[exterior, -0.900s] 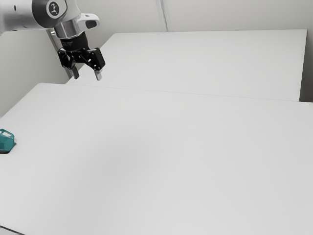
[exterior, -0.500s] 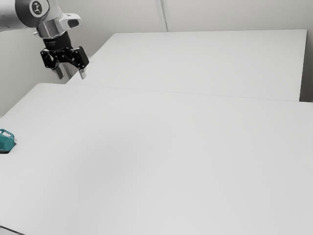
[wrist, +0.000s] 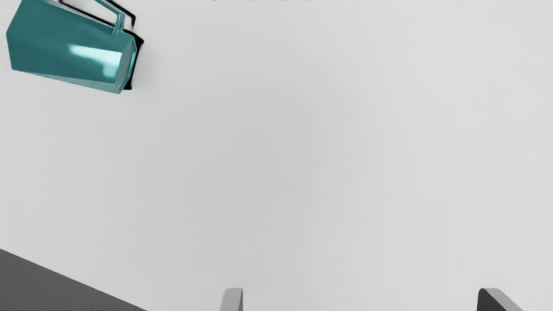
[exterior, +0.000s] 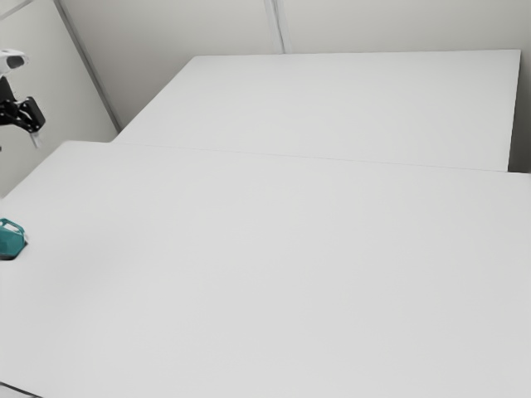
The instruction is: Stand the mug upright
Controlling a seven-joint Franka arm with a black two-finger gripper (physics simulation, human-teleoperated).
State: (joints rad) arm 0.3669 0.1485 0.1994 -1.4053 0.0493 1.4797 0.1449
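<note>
Exterior view, from near to far. At the lower left corner you see a thin dark line (exterior: 21, 390) crossing the white table (exterior: 274, 274). Farther up, cut by the left edge of the frame, lies your teal mug (exterior: 11, 241), on its side on the table, with its handle (exterior: 18, 225) toward the top of the frame. Above it, at the upper left, hangs your gripper (exterior: 18, 145), black with pale fingertips, well apart from the mug and partly cut off by the frame. Behind the table, a second white surface (exterior: 332, 108) spans the upper middle and right; beyond it you find a pale wall (exterior: 398, 25) with an upright strip (exterior: 277, 26) at top centre, and a slanting strip (exterior: 83, 65) at upper left.

Wrist view, likewise ordered. Nearest to you, the gripper (wrist: 360, 298) is open, its two fingers standing wide apart over the table. The mug lies beyond the fingertips and off to one side, outside the span between them; a black shadow (wrist: 139, 47) borders its narrower end. On that same side, close to the fingers, a dark grey area (wrist: 43, 285) adjoins the table's straight edge.
</note>
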